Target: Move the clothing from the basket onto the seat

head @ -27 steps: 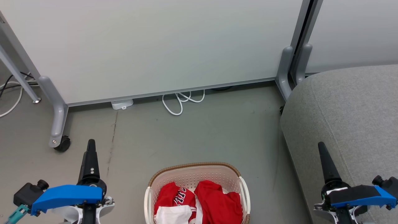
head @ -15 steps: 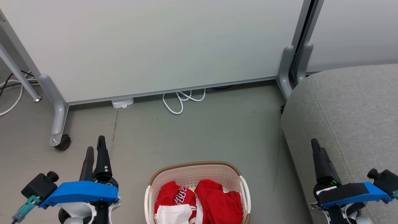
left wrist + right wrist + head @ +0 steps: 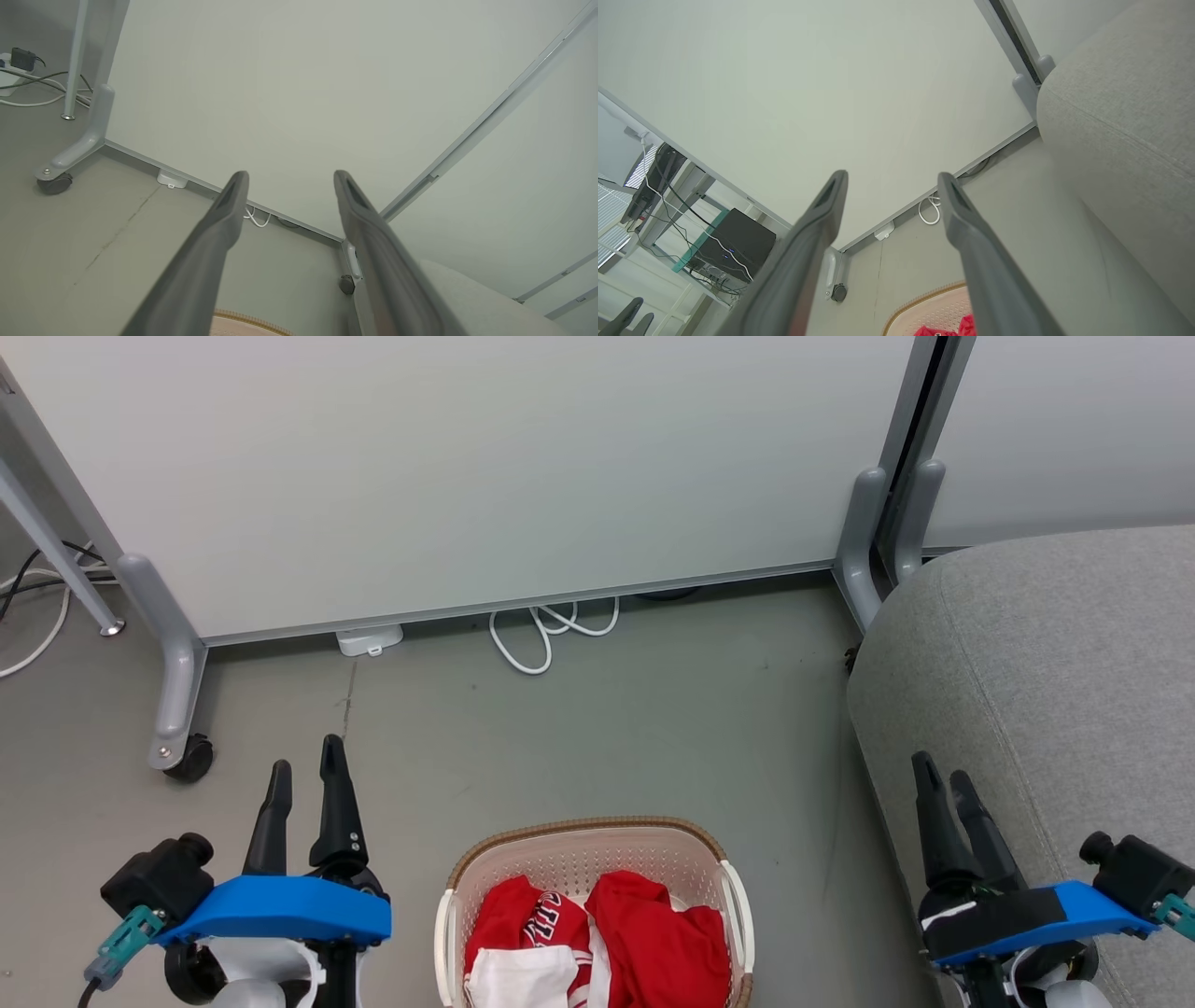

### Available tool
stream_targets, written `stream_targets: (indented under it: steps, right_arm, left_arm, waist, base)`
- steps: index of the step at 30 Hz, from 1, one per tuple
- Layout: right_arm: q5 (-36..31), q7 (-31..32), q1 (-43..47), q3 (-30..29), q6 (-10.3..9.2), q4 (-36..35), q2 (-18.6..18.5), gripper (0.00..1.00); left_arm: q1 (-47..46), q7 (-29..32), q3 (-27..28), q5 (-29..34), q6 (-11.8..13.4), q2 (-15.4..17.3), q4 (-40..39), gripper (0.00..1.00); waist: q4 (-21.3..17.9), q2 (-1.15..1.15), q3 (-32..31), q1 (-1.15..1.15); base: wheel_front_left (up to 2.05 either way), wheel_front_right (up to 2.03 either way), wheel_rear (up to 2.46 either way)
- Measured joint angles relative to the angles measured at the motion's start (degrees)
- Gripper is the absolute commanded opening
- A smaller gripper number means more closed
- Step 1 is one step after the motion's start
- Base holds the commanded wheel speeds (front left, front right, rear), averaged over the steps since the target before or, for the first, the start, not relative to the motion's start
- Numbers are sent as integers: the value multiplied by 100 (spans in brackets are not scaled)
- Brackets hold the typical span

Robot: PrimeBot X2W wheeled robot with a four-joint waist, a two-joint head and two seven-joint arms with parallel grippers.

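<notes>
Grey floor (image 3: 597, 728): clothing (image 3: 644, 933) unmoved in basket (image 3: 583, 825). Left gripper (image 3: 305, 754) and right gripper (image 3: 941, 767) have shifted inward, fingers now spread wide, both empty.

the grey floor (image 3: 597, 728) carries the basket (image 3: 583, 823) at the near middle and the seat (image 3: 1046, 672) at the right, with bare floor between them. along the far side a looped white cord (image 3: 541, 639) and a small white box (image 3: 370, 640) lie under the panel (image 3: 467, 476), whose left foot (image 3: 175, 681) ends in a black caster (image 3: 193, 758), while two more grey feet (image 3: 864, 551) stand just beside the seat's far corner. a thin crack (image 3: 346, 700) runs nearer from the box, and a slim leg (image 3: 65, 569) and loose cables (image 3: 63, 607) rest at the far left.
</notes>
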Motion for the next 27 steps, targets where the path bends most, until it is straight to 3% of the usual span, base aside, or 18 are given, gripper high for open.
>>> stream_targets:
  steps: [27]
  right_arm:
    - [-1678, -411, 1, 160, 1, 37, -13, 100]
  left_arm:
    - [0, -404, -345, 1748, -63, 16, 53, 100]
  waist:
    - [50, 0, 38, 0]
  base:
    - [0, 0, 0]
